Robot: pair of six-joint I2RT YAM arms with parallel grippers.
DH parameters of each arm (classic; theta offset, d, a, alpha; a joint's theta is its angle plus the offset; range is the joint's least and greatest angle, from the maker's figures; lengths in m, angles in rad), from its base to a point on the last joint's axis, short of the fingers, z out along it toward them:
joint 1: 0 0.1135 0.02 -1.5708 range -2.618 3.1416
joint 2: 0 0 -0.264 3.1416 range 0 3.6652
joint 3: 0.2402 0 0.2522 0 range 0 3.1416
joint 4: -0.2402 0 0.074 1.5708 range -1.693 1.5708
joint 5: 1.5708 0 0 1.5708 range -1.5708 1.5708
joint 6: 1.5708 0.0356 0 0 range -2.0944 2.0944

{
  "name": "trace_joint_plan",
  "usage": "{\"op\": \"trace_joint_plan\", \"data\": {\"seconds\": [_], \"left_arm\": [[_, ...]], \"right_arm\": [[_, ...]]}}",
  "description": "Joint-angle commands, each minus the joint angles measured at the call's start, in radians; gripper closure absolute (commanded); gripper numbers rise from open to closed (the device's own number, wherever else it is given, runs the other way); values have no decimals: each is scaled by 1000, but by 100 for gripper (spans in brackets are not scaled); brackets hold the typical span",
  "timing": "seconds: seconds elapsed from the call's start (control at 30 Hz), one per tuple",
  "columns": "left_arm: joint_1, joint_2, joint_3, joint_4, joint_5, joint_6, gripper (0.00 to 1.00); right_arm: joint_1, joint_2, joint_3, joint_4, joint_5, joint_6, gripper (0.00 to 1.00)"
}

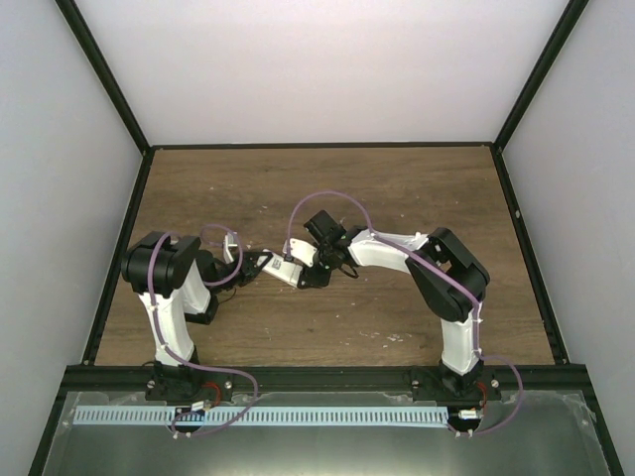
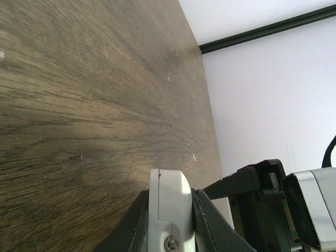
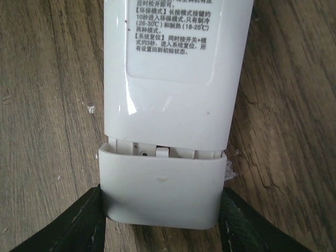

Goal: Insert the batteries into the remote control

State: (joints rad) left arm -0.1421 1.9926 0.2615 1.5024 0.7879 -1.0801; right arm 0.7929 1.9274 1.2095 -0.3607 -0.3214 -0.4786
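The remote control [image 1: 287, 271] hangs over the middle of the wooden table between both arms. My left gripper [image 1: 260, 266] is shut on one end of it; in the left wrist view the remote control [image 2: 167, 205] shows edge-on, squeezed between the left gripper [image 2: 170, 195]. In the right wrist view the remote control [image 3: 173, 89] shows its back with a printed label. My right gripper [image 3: 161, 212] is opening around the white battery cover [image 3: 163, 184] at its near end. A narrow gap separates the cover from the body. The batteries are hidden.
The wooden table [image 1: 397, 188] is bounded by a black frame [image 1: 322, 146] and white walls. The right arm's black wrist [image 2: 257, 194] shows close beside the left gripper. A metal ledge with a white cable strip [image 1: 298, 415] runs along the near edge.
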Motion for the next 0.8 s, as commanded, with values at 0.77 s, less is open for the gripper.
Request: {"op": "trace_joint_plan", "data": {"seconds": [0.77], "left_arm": [[3, 40, -1, 92, 13, 25, 100]], "right_arm": [[22, 14, 55, -19, 14, 2, 32]]}}
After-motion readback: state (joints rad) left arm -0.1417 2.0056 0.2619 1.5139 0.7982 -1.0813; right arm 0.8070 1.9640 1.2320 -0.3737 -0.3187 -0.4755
